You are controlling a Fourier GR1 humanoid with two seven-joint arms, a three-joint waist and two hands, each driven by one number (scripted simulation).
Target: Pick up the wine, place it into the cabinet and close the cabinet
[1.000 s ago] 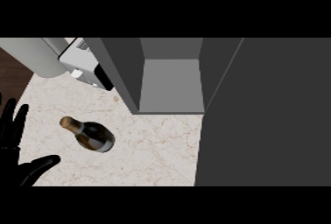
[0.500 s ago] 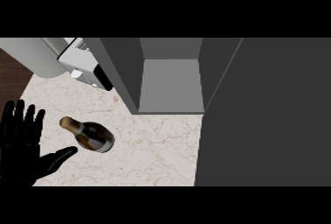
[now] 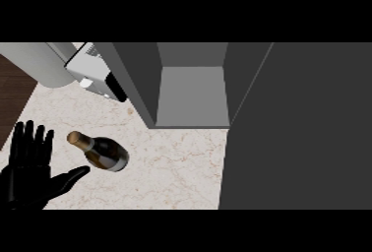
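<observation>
The wine bottle (image 3: 102, 151) stands on the pale marbled counter (image 3: 174, 172), seen from almost straight above, so its gold-capped neck points up and to the left while its dark body bulges toward the lower right. Nothing is holding it. Just to its left a black hand (image 3: 33, 170) hovers with the fingers straight and spread and the thumb swung out toward the bottle's base; it is near but apart from the glass. From where it enters, at the left edge, I take it for the left hand; the right one is nowhere to be seen.

Behind and to the right of the bottle the cabinet (image 3: 193, 93) stands open, its grey floor bare, with the big dark door (image 3: 298, 128) swung out along the right side. A white appliance (image 3: 98, 74) sits by the cabinet's left wall.

The trouble I would watch for: the hand comes at a tall, narrow bottle from the side. If the thumb or fingertips nudge it before the fingers curl round, it may tip and roll across the counter. A hold taken too high, on the slim neck, could let the heavy body swing. Later, carrying it in, the bottle could clip the cabinet's left wall or front edge.
</observation>
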